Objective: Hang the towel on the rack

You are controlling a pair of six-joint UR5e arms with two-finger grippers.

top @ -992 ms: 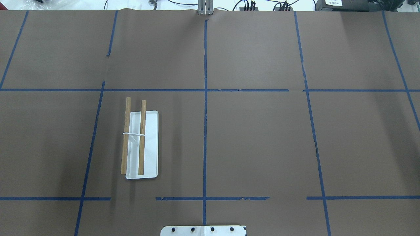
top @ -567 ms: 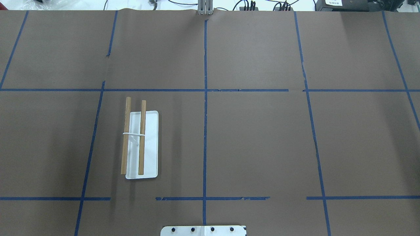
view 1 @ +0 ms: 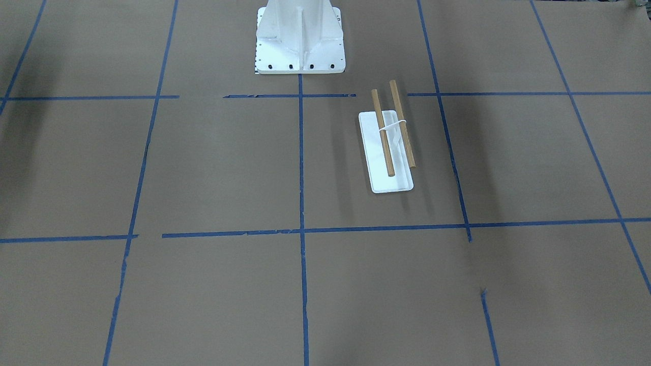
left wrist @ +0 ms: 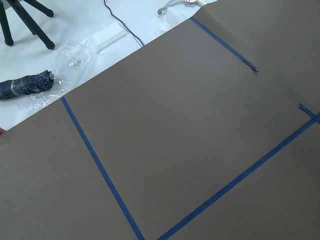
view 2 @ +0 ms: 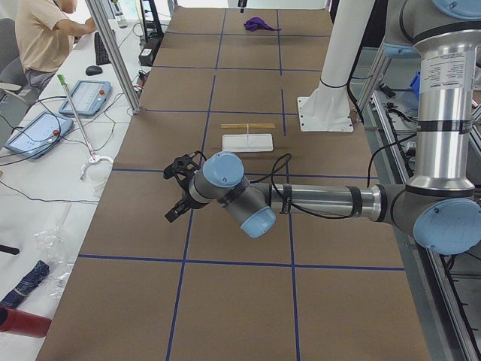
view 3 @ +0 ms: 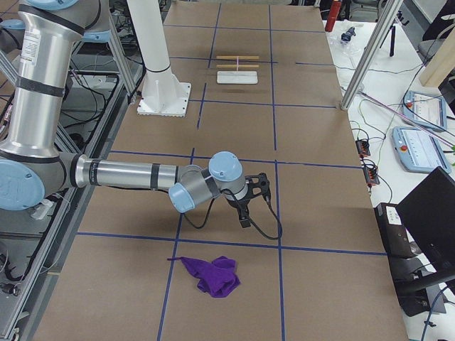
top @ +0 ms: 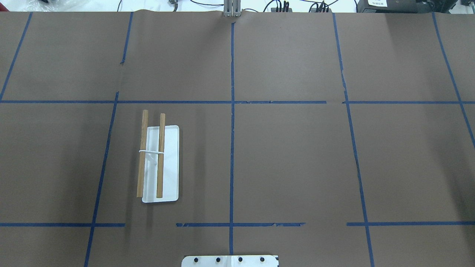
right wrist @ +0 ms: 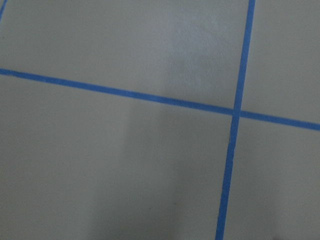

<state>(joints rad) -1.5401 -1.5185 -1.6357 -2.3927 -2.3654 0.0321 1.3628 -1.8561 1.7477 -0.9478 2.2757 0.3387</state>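
Note:
The rack is a white tray base point(top: 170, 174) with two wooden rods point(top: 160, 155) held above it, on the robot's left side of the table; it also shows in the front-facing view point(view 1: 379, 168). The purple towel point(view 3: 213, 274) lies crumpled on the brown table at the robot's right end, and far away in the exterior left view point(view 2: 259, 24). My left gripper point(view 2: 176, 192) hangs above the table at the left end, far from the rack. My right gripper point(view 3: 245, 212) hangs a little beyond the towel. Both show only in side views, and they are open.
The white robot pedestal point(view 1: 300, 40) stands at the table's near middle. Blue tape lines grid the brown table cover point(top: 297, 155). A person point(view 2: 45, 37) sits at a side bench with tablets. A plastic bag and a rolled dark bundle point(left wrist: 30, 85) lie off the table's edge.

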